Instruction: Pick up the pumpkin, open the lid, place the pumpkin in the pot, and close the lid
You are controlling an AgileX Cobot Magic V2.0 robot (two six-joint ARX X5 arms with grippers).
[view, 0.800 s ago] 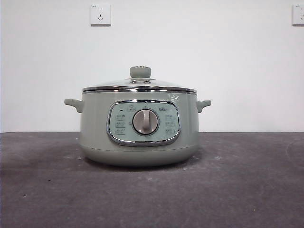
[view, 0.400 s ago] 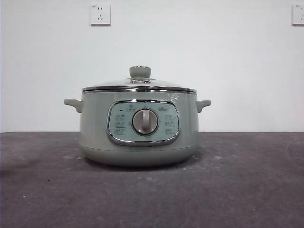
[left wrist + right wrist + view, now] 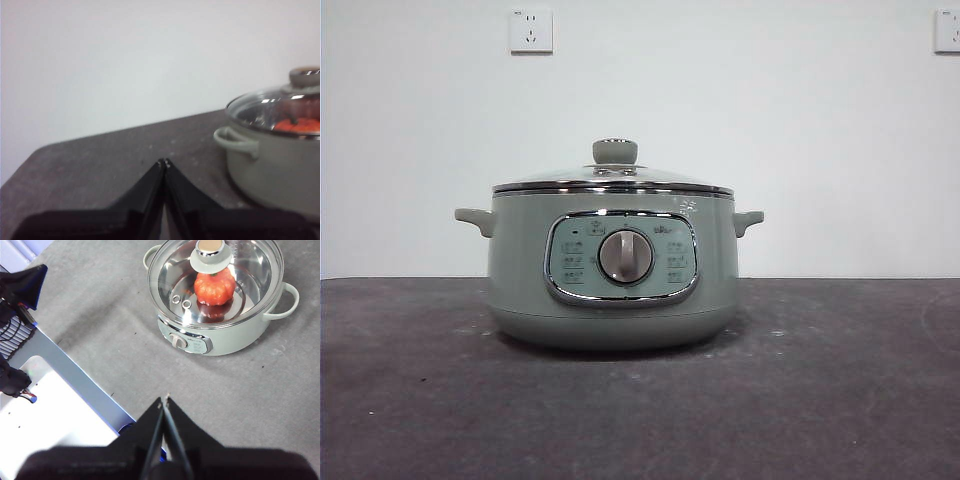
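The glass lid (image 3: 215,282), likely breakable, was best lifted by its knob (image 3: 210,252), while both claws were pinched empty.

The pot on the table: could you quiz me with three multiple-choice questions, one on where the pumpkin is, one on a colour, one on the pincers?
1. Where is the pumpkin?
A. beside the pot
B. inside the pot
C. in a pincer

2. What colour is the knob of the lid?
A. sage green
B. red
C. black

3. How do the left pincer and right pincer stand?
A. both wide open
B. both shut, empty
C. one gripping the lid

Answers: 1 B, orange shows through the glass lid. 2 A, it matches the pot. 3 B, each pair of jaws meets at the tips, away from the pot.
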